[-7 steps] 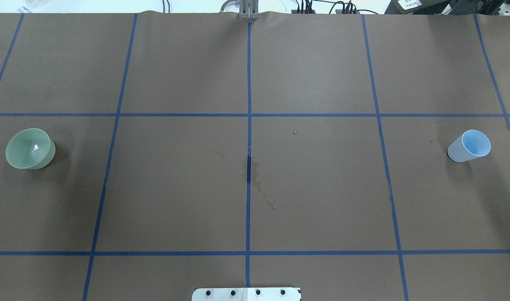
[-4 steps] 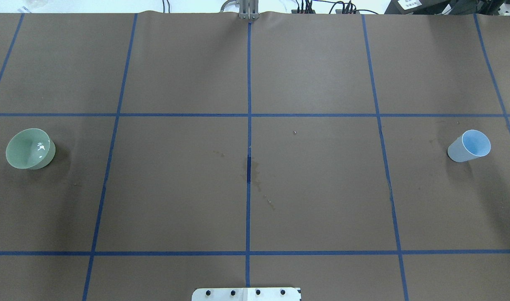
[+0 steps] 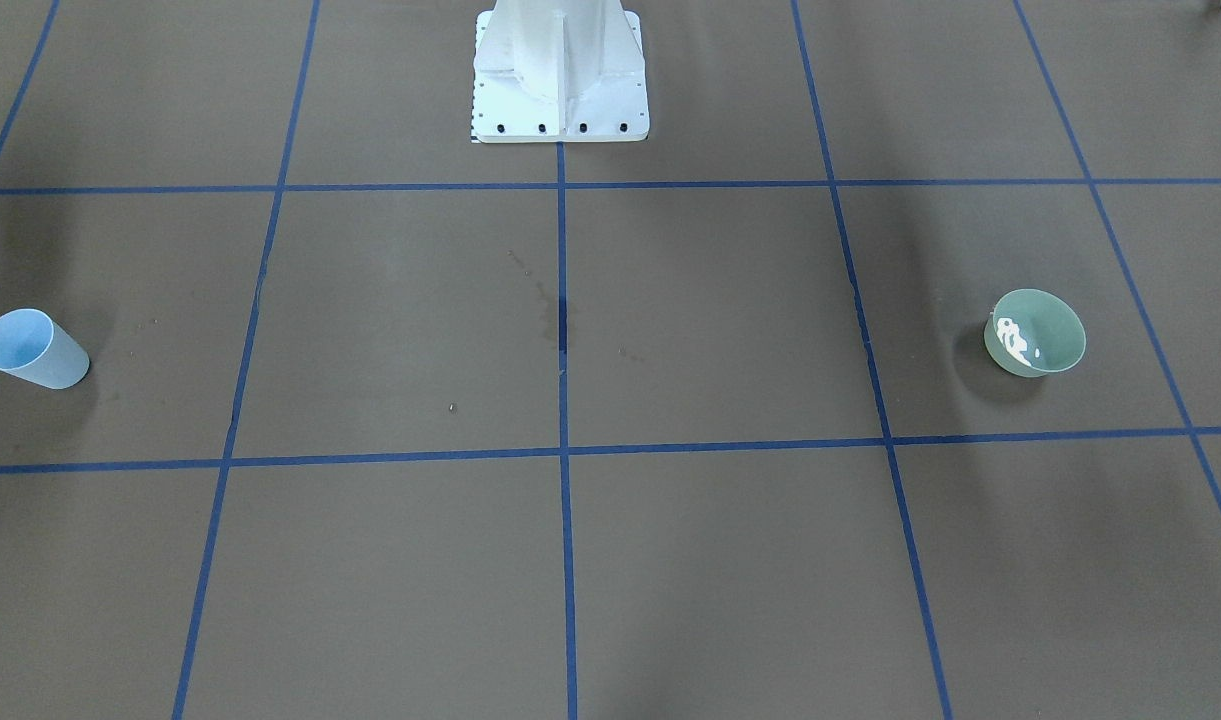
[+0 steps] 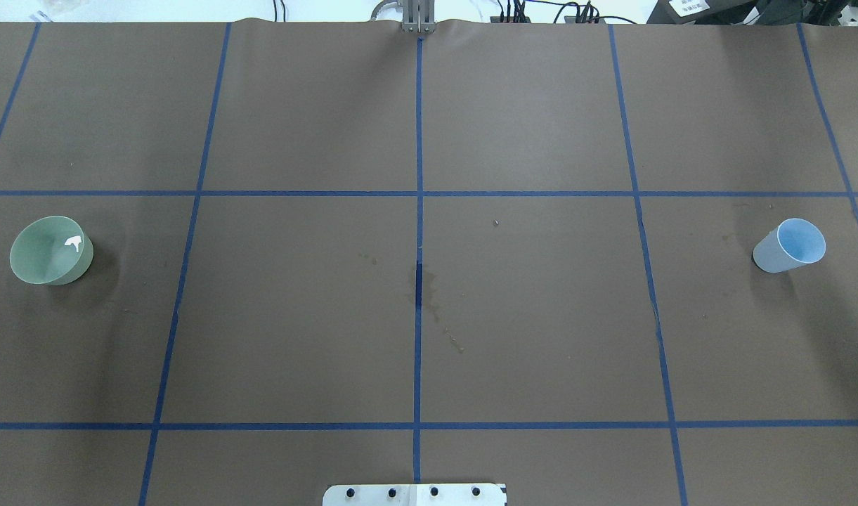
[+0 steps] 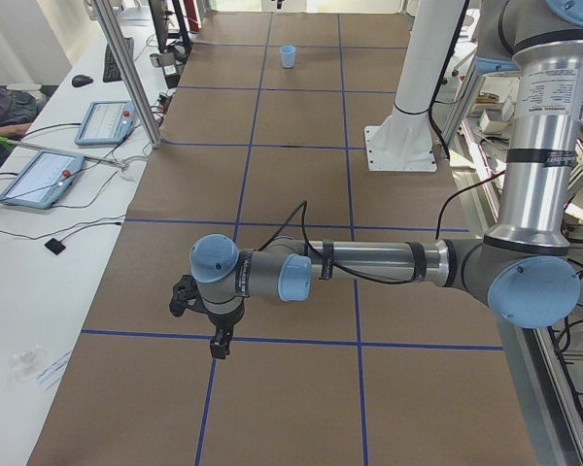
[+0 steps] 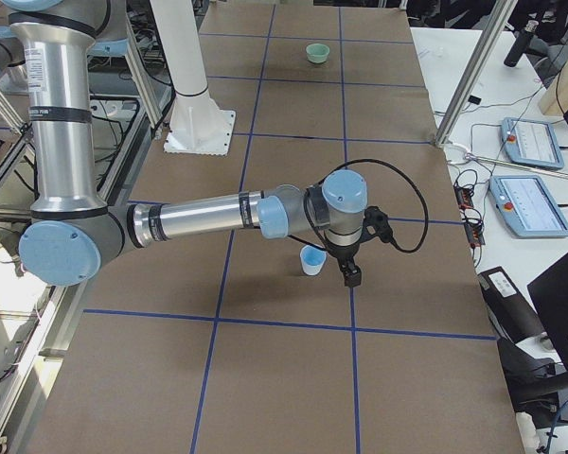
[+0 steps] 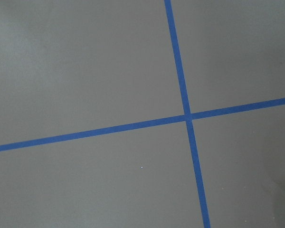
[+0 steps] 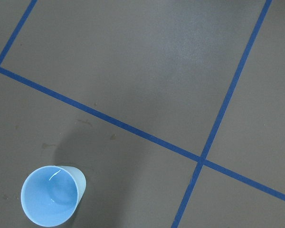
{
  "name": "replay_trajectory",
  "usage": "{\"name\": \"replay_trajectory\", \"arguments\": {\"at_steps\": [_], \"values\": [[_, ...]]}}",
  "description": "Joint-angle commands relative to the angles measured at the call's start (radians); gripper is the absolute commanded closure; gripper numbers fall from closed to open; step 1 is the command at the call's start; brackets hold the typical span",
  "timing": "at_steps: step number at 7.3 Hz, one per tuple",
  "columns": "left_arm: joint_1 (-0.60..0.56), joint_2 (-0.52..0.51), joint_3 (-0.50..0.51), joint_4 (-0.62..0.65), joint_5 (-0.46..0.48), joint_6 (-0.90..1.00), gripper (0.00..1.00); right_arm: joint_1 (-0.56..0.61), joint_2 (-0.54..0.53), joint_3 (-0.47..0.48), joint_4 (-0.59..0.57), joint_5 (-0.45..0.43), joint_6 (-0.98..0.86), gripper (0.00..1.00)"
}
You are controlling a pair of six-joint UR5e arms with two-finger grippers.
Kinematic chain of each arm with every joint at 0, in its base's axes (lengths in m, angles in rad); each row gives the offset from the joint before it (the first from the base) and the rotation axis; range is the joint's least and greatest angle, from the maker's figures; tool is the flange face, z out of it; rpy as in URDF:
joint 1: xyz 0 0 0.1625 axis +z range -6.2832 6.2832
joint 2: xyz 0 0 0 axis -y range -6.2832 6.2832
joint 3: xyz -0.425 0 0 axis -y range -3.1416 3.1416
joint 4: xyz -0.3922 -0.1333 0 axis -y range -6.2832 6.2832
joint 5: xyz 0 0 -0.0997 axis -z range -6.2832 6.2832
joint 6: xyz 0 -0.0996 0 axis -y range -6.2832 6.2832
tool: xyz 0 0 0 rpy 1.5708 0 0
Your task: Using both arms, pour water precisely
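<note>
- I am seeing the white glint of the water [image 4: 72,243] in the green bowl [image 4: 41,261] sliding from the middle toward the rim over the last second. The bowl and the blue cup [image 4: 790,246] are keeping their places, well apart on the table [image 4: 541,330].
- I am reading that as water still settling in the bowl, so the pour is probably finished.
- The left arm [image 5: 369,262] is reaching out level, its left gripper [image 5: 218,342] pointing down at the table.
- The right arm [image 6: 199,216] is doing likewise, its right gripper [image 6: 350,274] hanging high above the table.
- I cannot tell whether either gripper is apart or together.
</note>
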Motion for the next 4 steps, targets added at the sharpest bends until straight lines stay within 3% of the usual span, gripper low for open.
{"name": "replay_trajectory", "arguments": {"at_steps": [1,4], "values": [[-0.001,0.005,0.000,0.008,-0.064,-0.066,0.01,-0.002,0.054,-0.011,-0.140,-0.003,0.000,0.01],[-0.001,0.002,-0.008,0.070,-0.104,-0.066,0.01,-0.009,0.054,-0.027,-0.145,-0.015,0.006,0.01]]}}
